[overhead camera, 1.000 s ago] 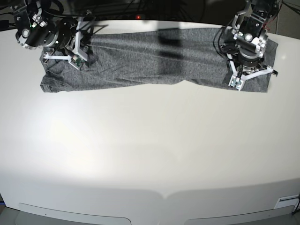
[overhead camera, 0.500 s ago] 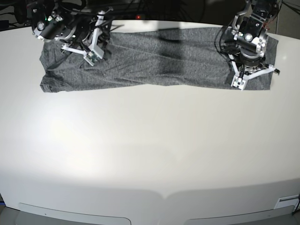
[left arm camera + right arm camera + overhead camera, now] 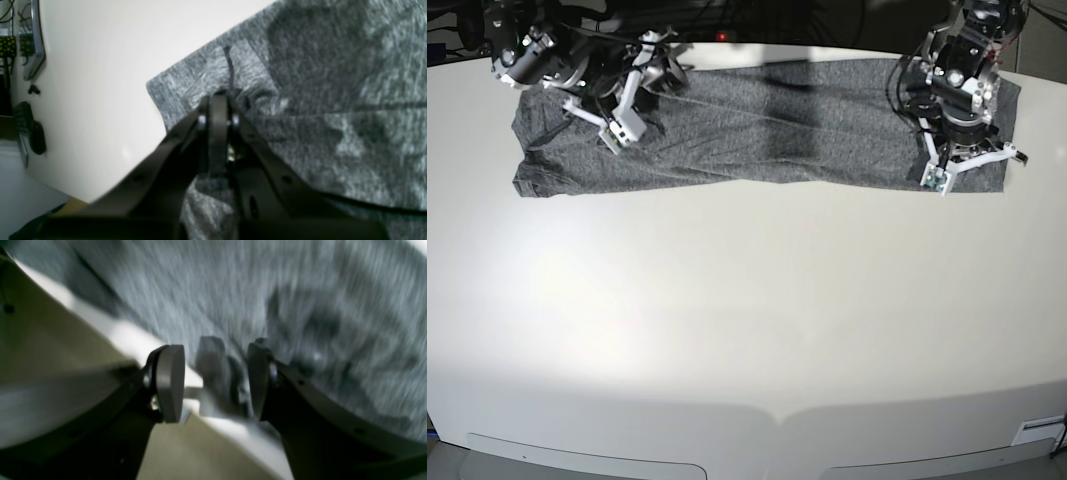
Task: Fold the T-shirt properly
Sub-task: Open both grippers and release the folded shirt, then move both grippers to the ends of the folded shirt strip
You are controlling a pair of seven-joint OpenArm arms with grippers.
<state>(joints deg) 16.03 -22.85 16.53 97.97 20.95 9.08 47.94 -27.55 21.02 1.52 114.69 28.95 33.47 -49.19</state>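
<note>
The heather-grey T-shirt (image 3: 777,130) lies as a long flat band along the far side of the table, wrinkled at its left end. In the base view my right gripper (image 3: 670,62) is over the band's far left part. The right wrist view shows that gripper (image 3: 217,373) open and motion-blurred above the fabric (image 3: 300,290), holding nothing. My left gripper (image 3: 965,150) is at the band's right end. In the left wrist view it (image 3: 217,98) is shut near a corner of the cloth (image 3: 333,100), with a crease running from its tips.
The white table (image 3: 747,320) stretches bare toward the near edge. Dark cables and gear sit beyond the far edge (image 3: 727,20). In the left wrist view, black fittings (image 3: 30,126) hang off the table's side. A small label (image 3: 1037,428) marks the front right corner.
My right gripper has opened, letting go of the shirt's left end, and swung right along the far edge. The left arm shifted only slightly, nudging the right end.
</note>
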